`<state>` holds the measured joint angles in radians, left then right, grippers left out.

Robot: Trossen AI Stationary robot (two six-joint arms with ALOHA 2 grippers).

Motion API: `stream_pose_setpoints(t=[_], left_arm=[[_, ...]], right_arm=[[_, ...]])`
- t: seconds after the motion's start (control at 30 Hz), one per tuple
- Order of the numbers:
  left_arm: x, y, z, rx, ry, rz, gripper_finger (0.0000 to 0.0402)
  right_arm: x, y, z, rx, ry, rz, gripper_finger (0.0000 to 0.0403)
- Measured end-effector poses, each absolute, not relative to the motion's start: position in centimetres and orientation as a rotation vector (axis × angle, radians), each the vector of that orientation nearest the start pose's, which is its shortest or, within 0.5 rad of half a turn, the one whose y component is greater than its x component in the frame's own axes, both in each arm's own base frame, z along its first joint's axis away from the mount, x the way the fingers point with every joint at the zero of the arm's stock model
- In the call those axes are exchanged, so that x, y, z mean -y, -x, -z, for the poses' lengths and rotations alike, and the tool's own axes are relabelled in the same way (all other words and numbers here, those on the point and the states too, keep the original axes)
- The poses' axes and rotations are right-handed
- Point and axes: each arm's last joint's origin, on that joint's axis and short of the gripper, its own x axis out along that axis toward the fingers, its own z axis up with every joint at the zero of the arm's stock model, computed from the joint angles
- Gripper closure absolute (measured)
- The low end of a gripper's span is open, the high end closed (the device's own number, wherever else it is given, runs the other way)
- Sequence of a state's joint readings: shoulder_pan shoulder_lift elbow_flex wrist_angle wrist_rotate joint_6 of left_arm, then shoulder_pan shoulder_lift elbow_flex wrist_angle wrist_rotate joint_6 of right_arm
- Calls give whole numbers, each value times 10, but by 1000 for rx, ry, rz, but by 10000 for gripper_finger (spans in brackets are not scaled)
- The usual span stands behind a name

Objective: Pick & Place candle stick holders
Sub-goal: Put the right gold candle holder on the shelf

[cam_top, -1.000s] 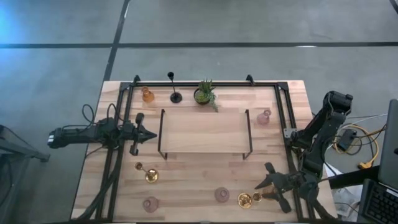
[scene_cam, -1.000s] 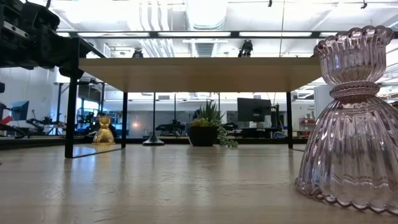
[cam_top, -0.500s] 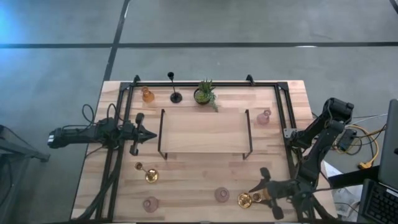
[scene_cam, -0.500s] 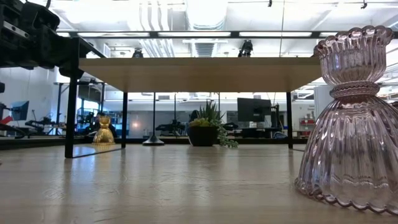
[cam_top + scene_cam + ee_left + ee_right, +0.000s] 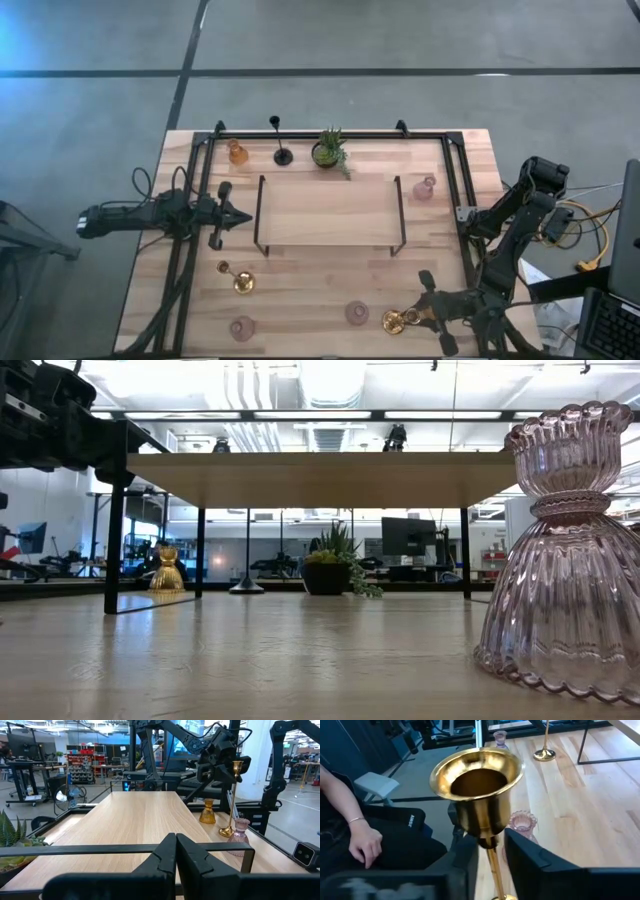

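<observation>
A slim tall gold candle stick holder (image 5: 395,321) stands at the table's near right. My right gripper (image 5: 412,317) is closing on it; its cup (image 5: 477,785) fills the right wrist view. My left gripper (image 5: 238,215) is shut and empty, left of a wooden riser (image 5: 330,210). A second gold holder (image 5: 241,282) stands at the near left. A tall black one (image 5: 281,150) and an amber one (image 5: 237,152) stand at the far edge. Pink glass ones (image 5: 357,312) (image 5: 242,327) (image 5: 425,188) stand on their bases. My right gripper is closing on the gold holder's thin stem (image 5: 493,862) just below the cup, between its two fingers (image 5: 467,860). The fingers come about level from the table's right and lie across the stem. The holder stands upright with its round base (image 5: 227,832) on the table.
A small potted plant (image 5: 330,150) stands at the far edge beside the riser. A black frame rail (image 5: 195,200) runs along the table's sides. A pink holder (image 5: 565,550) stands close before the low camera. A person's hand (image 5: 365,840) shows beyond the near edge.
My right gripper has gone toward the table's near edge and left, up to the gold holder's stem. The holder has stayed standing in place.
</observation>
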<state>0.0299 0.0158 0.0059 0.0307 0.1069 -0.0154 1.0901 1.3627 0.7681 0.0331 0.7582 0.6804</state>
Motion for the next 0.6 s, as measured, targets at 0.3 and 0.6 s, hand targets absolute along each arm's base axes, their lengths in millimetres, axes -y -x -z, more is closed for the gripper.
stream_pose_setpoints(t=[0.3,0.6], left_arm=[[0,-98,-167,20,14,77,387],[0,-98,-167,20,14,76,387]], right_arm=[[-235,-151,-232,-425,-199,-181,389],[-196,-179,-330,-398,-45,-60,390]])
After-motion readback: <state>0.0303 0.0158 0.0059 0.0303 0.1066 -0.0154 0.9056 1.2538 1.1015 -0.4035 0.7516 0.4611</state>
